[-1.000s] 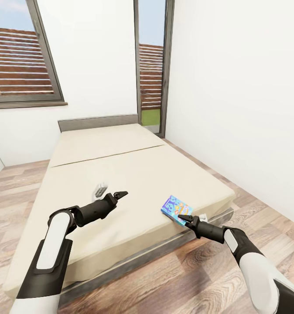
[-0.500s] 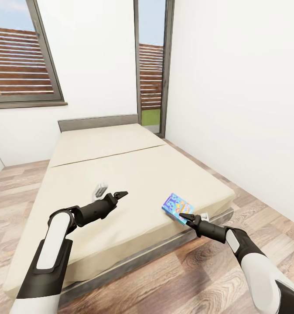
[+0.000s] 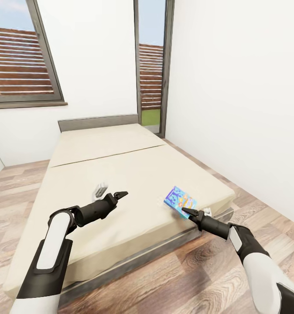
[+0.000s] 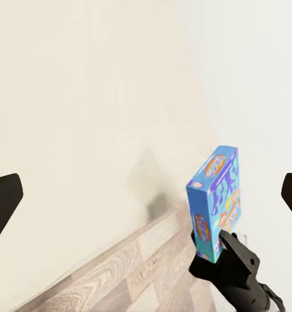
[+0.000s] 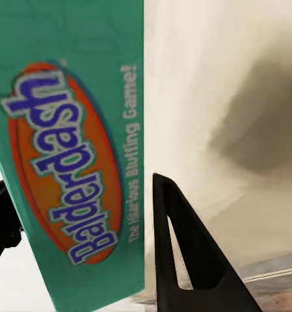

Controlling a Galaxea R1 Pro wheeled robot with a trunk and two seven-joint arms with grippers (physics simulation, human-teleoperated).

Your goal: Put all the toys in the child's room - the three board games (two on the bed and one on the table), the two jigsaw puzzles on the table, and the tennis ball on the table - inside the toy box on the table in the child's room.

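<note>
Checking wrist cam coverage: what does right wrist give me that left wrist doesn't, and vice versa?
Right wrist: the board game from close up, its teal side with "Balderdash" legible, sitting between the right gripper fingers.

Left wrist: the whole box from a distance, lifted at an angle, blue printed face visible, with the right gripper clamped on its lower edge. Also the left gripper's own wide-apart fingertips, wood floor and white wall.

Both: the game box, the right gripper and the cream bed cover.

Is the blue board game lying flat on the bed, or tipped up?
Tipped up. The board game stands on edge off the bed cover in the left wrist view, its lower end between the right gripper's fingers.
</note>
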